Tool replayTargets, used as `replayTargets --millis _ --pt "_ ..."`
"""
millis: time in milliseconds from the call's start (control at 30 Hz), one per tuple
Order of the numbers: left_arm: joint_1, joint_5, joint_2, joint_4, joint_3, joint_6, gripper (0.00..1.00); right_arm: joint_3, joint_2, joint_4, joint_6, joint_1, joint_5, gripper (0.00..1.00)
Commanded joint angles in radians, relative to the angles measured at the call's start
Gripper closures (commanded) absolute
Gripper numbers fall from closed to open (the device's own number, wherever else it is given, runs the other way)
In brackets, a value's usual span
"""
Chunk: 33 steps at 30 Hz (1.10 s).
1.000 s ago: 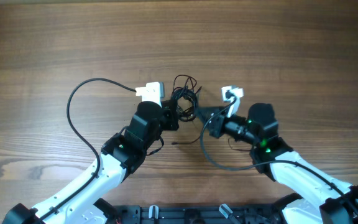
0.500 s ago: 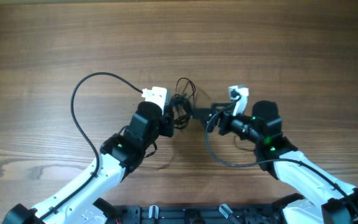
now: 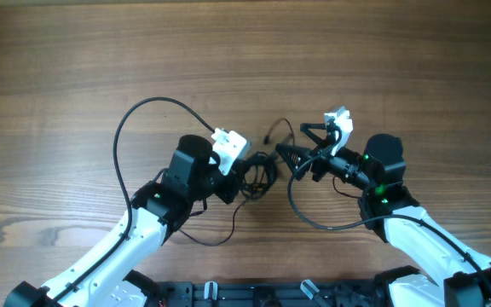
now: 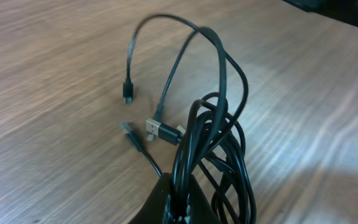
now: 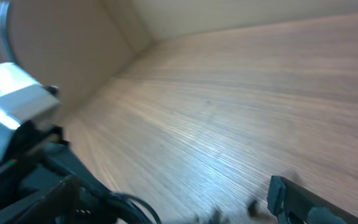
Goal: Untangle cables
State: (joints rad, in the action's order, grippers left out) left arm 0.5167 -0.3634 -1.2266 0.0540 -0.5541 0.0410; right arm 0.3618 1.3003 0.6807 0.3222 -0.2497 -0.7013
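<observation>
The cables (image 3: 261, 170) form a small black clump at the table's middle, with one plug tip (image 3: 268, 136) sticking out behind it. My left gripper (image 3: 239, 175) is shut on the clump's left side. In the left wrist view the cords (image 4: 219, 124) rise in loops from between the closed jaws of the left gripper (image 4: 182, 202), and three plug tips (image 4: 128, 98) hang above the wood beyond. My right gripper (image 3: 297, 142) stands open just right of the clump, holding nothing. In the right wrist view the right gripper (image 5: 166, 202) gapes wide, with only one cord loop (image 5: 135, 208) showing at the bottom edge.
Thick black arm wires (image 3: 301, 209) arch over the table: one left of the left arm (image 3: 122, 145), one below the right gripper. A thin cord tail (image 3: 220, 234) trails toward the front edge. The left arm's white camera block (image 5: 14, 106) shows close by in the right wrist view.
The right gripper has opened, let go of the cables and drawn back to the right. The left gripper has carried the clump right and toward the front.
</observation>
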Motion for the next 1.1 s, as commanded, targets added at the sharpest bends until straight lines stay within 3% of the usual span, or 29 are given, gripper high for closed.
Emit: replayTargets --millis 0,267,433,667,733,833,933,967,1000,1067 --pt "-0.005 -0.182 0.0 0.005 -0.003 0.035 0.96 0.007 -0.015 0.0 -0.11 0.002 -0.116 0.07" --pt "-0.005 -0.238 0.0 0.047 -0.021 0.059 0.96 0.007 -0.014 -0.182 -0.196 0.001 -0.181 0.17" --pt "-0.043 -0.24 0.0 0.011 -0.062 0.022 0.96 0.007 -0.014 -0.212 -0.217 0.0 -0.264 0.38" --pt "-0.052 -0.347 0.0 -0.102 -0.062 0.018 0.96 0.007 0.014 -0.24 -0.233 -0.034 -0.266 0.37" --pt "-0.052 -0.347 0.0 -0.107 -0.062 0.018 0.96 0.007 0.027 -0.217 -0.233 -0.045 -0.267 0.54" --pt "-0.052 -0.346 0.0 -0.092 -0.061 0.018 0.95 0.007 0.027 -0.149 -0.15 -0.043 -0.244 0.95" --pt "-0.052 -0.288 0.0 -0.071 -0.061 -0.01 0.62 0.007 0.027 -0.061 0.086 -0.044 -0.096 0.96" --pt "-0.052 -0.254 0.0 -0.071 -0.061 -0.042 0.4 0.007 0.027 -0.048 0.145 -0.044 -0.024 0.95" --pt "-0.052 -0.232 0.0 -0.073 -0.061 -0.066 0.25 0.007 0.027 -0.045 0.171 -0.044 0.021 0.96" --pt "-0.052 -0.195 0.0 -0.088 -0.061 -0.129 0.16 0.007 0.027 -0.046 0.217 -0.044 0.117 0.95"
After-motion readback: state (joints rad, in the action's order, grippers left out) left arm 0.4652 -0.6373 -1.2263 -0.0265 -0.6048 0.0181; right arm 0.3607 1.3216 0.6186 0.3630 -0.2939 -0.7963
